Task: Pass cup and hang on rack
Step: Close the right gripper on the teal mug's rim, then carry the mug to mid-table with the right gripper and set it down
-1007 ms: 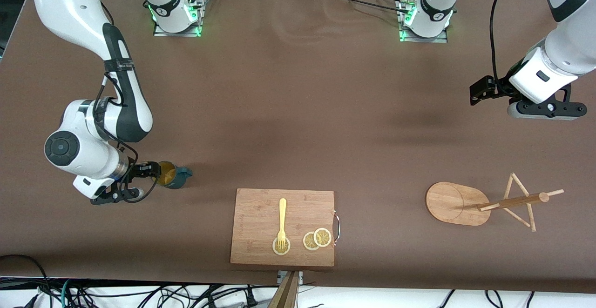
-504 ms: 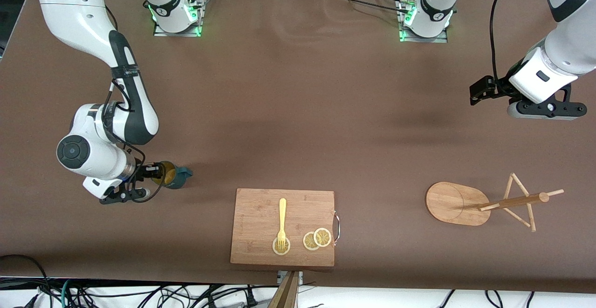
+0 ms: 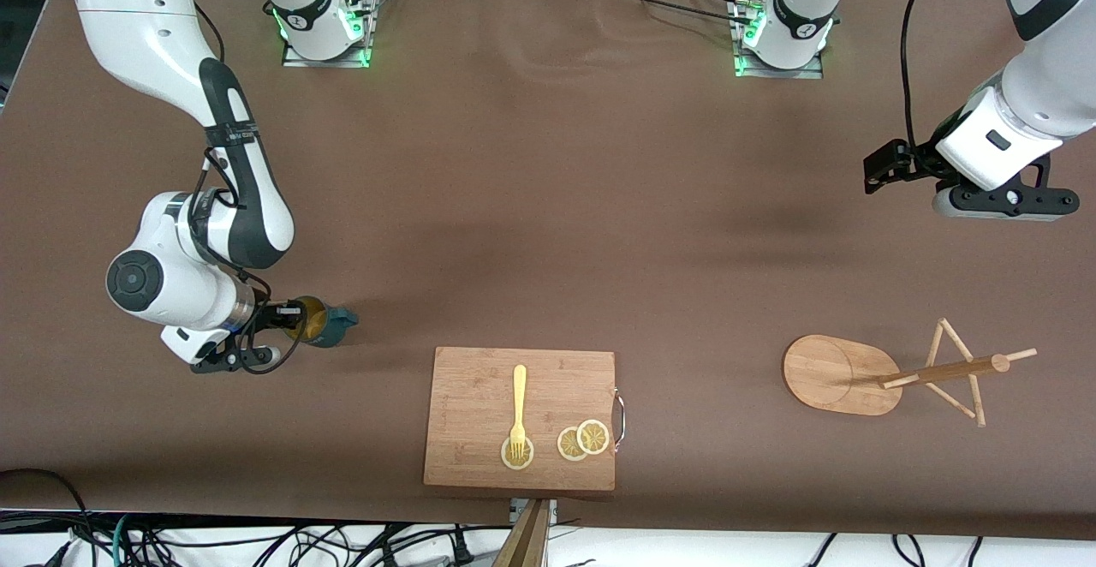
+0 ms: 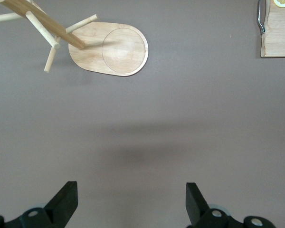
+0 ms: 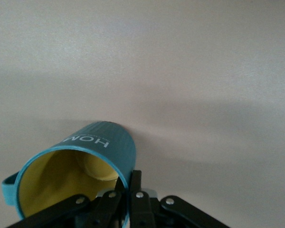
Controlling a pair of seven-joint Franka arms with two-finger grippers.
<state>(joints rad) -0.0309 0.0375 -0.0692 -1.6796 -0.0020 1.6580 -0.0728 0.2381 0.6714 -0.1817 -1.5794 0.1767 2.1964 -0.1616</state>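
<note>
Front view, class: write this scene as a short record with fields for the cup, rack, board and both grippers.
cup: teal cup, yellow inside, toward the right arm's end of the table
right gripper: right gripper shut on the cup rim
left gripper: left gripper open, waiting over bare table
rack: wooden rack toward the left arm's end, no cup on it
board: board with a fork and lemon slices
</note>
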